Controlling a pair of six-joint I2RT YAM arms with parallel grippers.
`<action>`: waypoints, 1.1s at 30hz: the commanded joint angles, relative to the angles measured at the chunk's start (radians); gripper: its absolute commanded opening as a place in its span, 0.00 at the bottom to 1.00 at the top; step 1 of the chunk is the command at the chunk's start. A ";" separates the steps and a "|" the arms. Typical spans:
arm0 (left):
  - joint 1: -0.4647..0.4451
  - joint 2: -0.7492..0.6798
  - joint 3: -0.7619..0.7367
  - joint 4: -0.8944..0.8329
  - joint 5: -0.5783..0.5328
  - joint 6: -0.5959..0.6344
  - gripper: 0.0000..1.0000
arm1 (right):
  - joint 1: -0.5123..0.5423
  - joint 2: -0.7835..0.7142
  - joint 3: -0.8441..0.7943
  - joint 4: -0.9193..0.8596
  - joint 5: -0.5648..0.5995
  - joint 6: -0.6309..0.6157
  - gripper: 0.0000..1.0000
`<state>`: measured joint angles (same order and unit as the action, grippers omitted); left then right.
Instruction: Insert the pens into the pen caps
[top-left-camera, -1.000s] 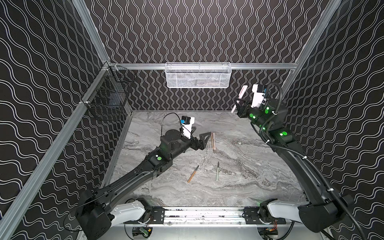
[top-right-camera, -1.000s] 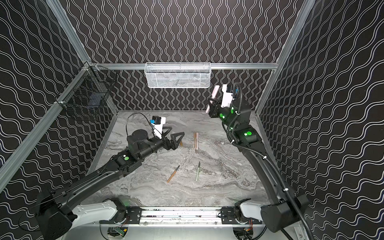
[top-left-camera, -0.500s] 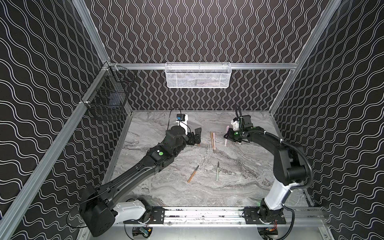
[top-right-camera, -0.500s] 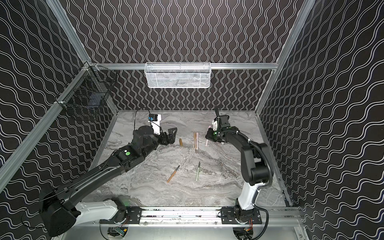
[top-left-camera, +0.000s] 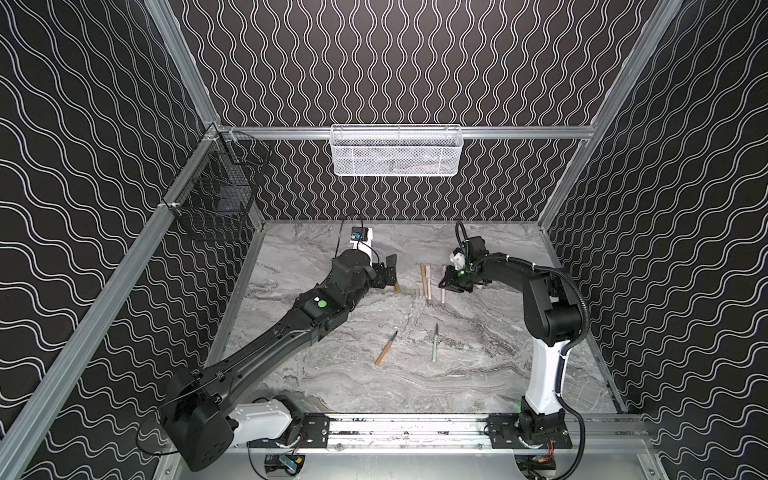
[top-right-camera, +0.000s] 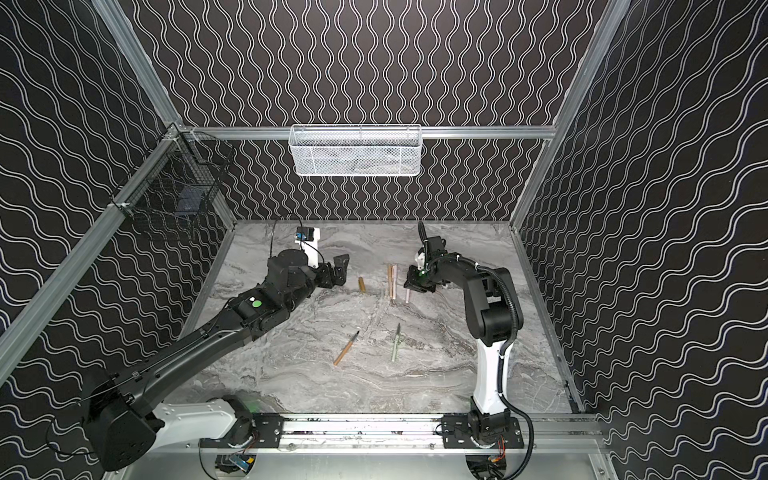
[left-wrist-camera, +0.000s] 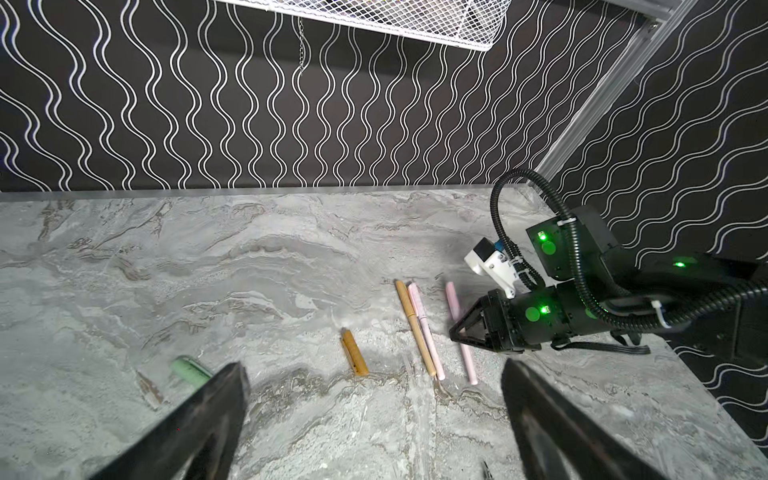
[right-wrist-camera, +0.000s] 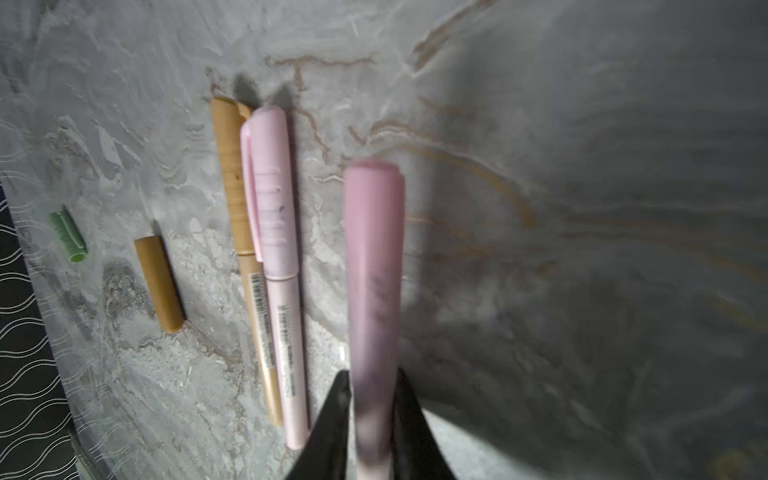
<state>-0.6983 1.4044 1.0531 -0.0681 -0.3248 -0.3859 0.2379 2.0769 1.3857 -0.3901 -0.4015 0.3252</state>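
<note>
Right pincer (right-wrist-camera: 372, 374): jaws flank capped pink pen (right-wrist-camera: 374, 249) lying on table (right-wrist-camera: 582, 166); clamped or loosed, cannot tell. Left pincer (top-right-camera: 341, 269) gaping, empty; tan cap (top-right-camera: 362, 285) well below, lying front-to-back, nearer right one than it.

White mesh basket (top-left-camera: 395, 160) hangs at back; black wire basket (top-left-camera: 208, 208) at left; grey marble tabletop (top-left-camera: 478, 374) below

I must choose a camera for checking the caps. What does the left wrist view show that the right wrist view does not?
Only the left wrist view: the white mesh basket, the open left pincer, and the right pincer from outside. Only the right wrist view: the printed labels on the tan capped pen and the pink capped pen. Both: the loose tan cap, the green cap, and the lone pink pen at the right pincer.
</note>
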 joint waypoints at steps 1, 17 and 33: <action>0.014 0.012 0.010 0.017 -0.003 0.017 0.98 | 0.001 0.006 -0.005 -0.016 0.022 0.005 0.27; 0.191 0.238 0.201 -0.275 -0.064 -0.038 0.94 | 0.010 -0.423 -0.216 0.120 0.045 0.068 0.33; 0.450 0.857 0.621 -0.662 0.163 -0.128 0.63 | 0.108 -0.705 -0.550 0.189 0.128 0.076 0.32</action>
<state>-0.2512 2.2070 1.6226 -0.6605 -0.1864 -0.5201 0.3347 1.4105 0.8585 -0.2108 -0.3244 0.3965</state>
